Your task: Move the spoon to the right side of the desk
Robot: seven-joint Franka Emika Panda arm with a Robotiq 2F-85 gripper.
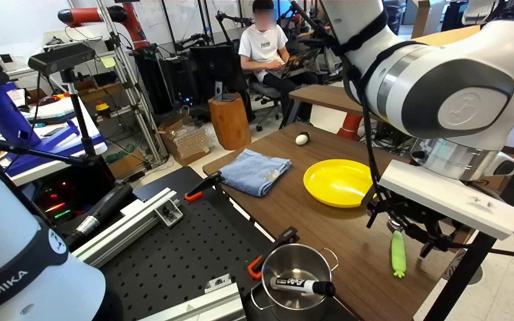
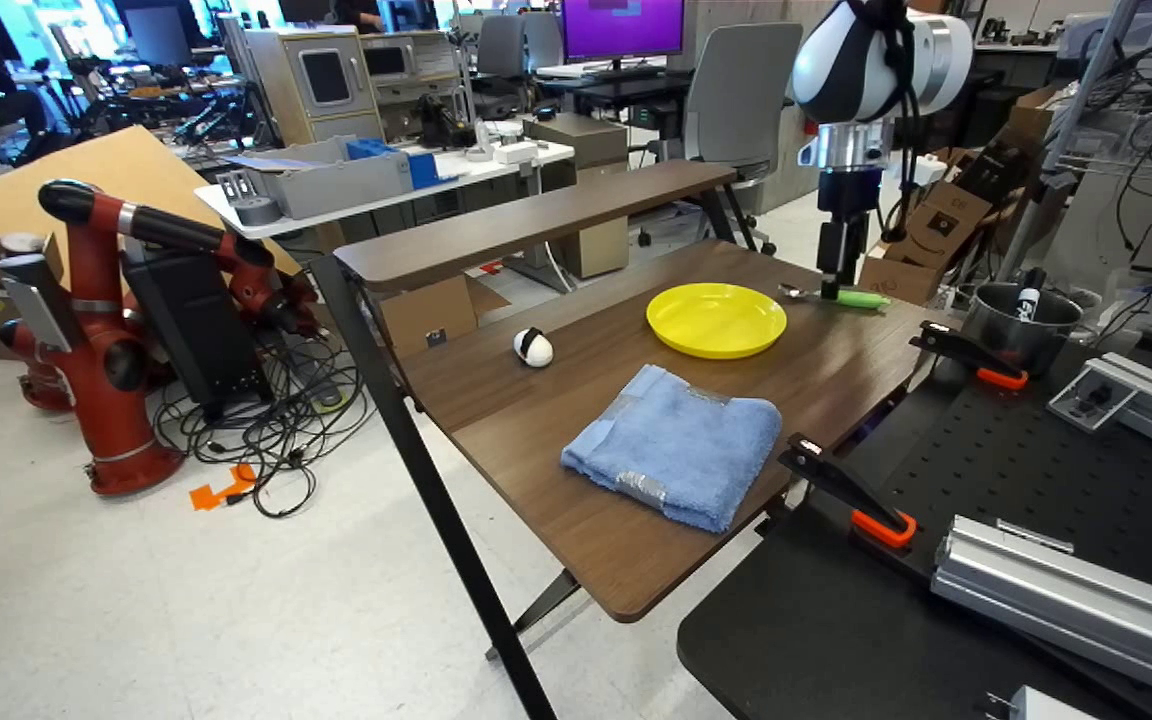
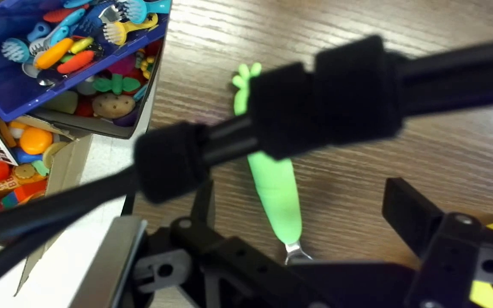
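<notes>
Spoon (image 3: 275,188) | lying on desk (image 2: 601,350) | under gripper (image 3: 303,201), green handle between the jaws | jaws spread wide

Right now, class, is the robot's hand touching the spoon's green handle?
Apart. The wrist view shows the open hand straddling the spoon's green handle, with strips of desk visible between the handle and both fingers.

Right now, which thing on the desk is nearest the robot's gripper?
The green-handled spoon: it lies under the open gripper; the plate, towel and egg-shaped thing lie farther away.
</notes>
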